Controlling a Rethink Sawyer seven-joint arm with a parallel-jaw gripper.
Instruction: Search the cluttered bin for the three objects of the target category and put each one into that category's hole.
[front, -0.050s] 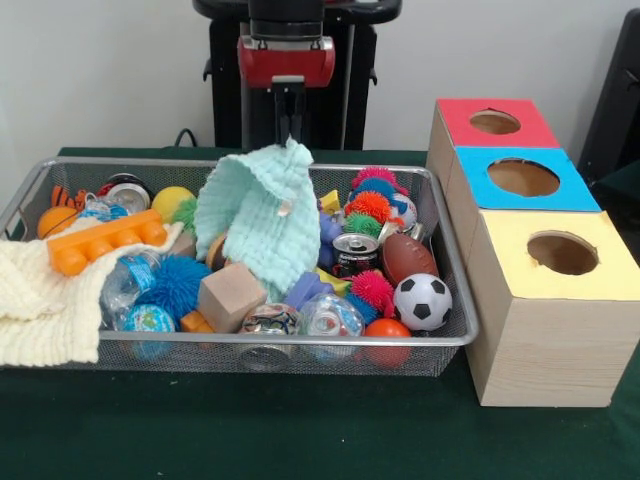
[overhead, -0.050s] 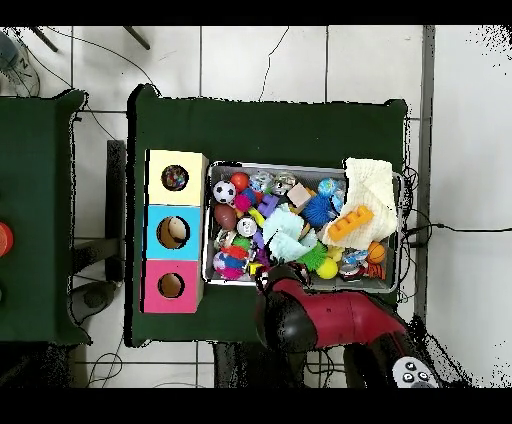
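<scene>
Fingers (front, -0.050s: 291, 128) clenched on the mint green cloth (front, -0.050s: 262, 215), pinching its top corner, upper centre of frame; cloth hangs over the wire bin (front, -0.050s: 455, 300). Lift higher so the hem clears the toys, then carry toward the boxes' holes, right side.

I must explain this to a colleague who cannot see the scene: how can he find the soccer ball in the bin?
Start at the wire bin on the green table and go to the front corner nearest the yellow box. The soccer ball lies there, below the brown football. It is the only ball that is white with black patches.
</scene>
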